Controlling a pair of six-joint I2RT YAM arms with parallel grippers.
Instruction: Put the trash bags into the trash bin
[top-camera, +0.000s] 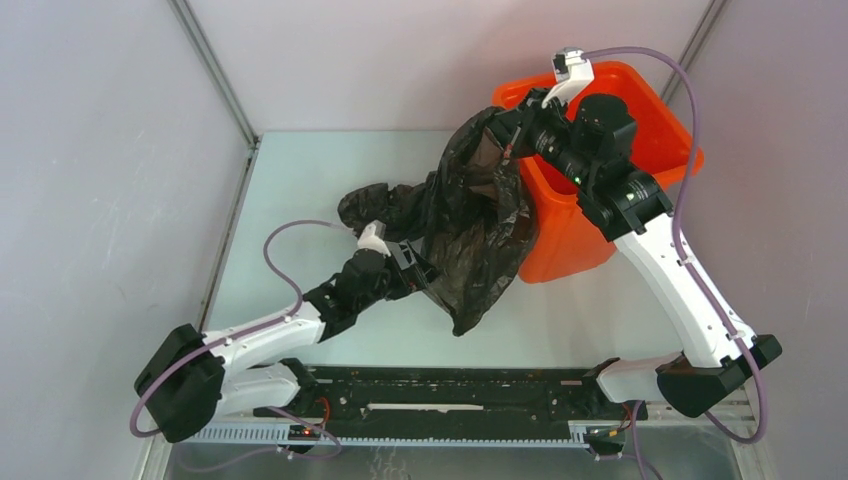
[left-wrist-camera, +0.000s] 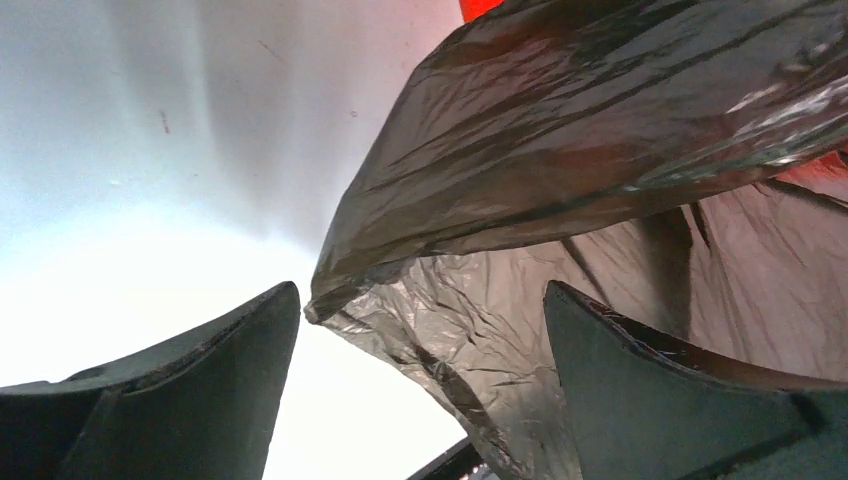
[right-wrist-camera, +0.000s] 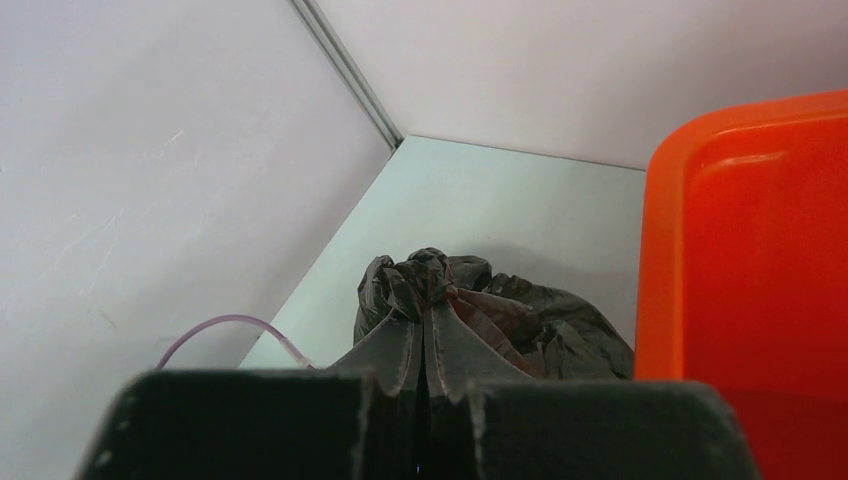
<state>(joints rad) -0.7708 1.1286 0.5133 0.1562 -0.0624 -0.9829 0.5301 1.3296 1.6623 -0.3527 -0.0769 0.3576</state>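
Right gripper (right-wrist-camera: 428, 325) pinches the crinkly black plastic trash bag (top-camera: 475, 225) high beside the bright orange square plastic bin (top-camera: 560, 250), seemingly to swing it in; left gripper (left-wrist-camera: 420, 292), fingers spread, straddles its hanging edge

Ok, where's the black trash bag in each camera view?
Top external: trash bag hangs mid-frame, left of the orange trash bin.
Left wrist: fills the upper right.
Right wrist: bunched low at centre.
Shared landmark: that bin, top edge in left wrist, right side in right wrist.
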